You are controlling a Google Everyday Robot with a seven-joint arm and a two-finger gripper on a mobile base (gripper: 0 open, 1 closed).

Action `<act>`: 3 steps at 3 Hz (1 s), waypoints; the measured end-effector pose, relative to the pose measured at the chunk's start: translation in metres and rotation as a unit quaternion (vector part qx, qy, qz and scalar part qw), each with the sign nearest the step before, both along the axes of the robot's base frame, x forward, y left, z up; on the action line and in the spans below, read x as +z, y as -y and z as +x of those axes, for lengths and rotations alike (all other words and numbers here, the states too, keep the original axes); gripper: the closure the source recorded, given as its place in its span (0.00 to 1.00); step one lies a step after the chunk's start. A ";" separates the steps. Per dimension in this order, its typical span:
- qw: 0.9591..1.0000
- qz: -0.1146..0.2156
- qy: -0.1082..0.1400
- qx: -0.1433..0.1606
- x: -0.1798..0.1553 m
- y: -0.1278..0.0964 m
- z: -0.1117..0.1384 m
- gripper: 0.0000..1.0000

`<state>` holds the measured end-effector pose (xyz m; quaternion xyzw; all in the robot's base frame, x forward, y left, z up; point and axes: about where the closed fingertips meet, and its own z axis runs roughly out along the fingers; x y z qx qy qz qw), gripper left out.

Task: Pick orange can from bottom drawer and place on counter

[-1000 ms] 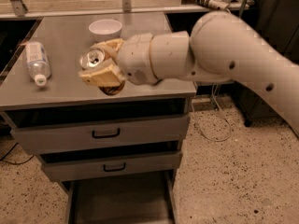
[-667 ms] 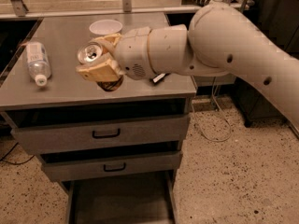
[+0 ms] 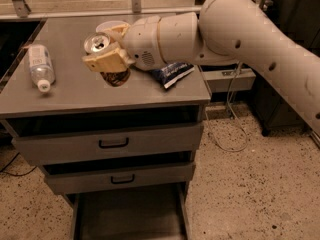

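The gripper (image 3: 101, 48) was clamped on the orange can (image 3: 97, 43), low over the counter (image 3: 70, 91). With the can out of the bottom drawer (image 3: 130, 216), only setting down and release looked left

Counter (image 3: 70, 91) carries bottle (image 3: 39, 66), maybe snack bag (image 3: 172, 74); hand (image 3: 103, 47) holds orange can (image 3: 98, 42) above.

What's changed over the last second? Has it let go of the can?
The gripper, still shut on the orange can, has shifted it upward in the view, over the counter. Nothing was let go. The arm's shift uncovered a blue snack bag. The plastic bottle, white bowl and open bottom drawer stayed put.
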<state>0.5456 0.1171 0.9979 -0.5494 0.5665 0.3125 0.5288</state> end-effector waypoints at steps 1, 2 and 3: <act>1.000 0.000 -0.021 0.007 -0.001 -0.006 0.023 1.00; 0.998 0.008 -0.051 0.018 -0.010 -0.011 0.043 1.00; 0.996 0.019 -0.082 0.034 -0.024 -0.018 0.057 1.00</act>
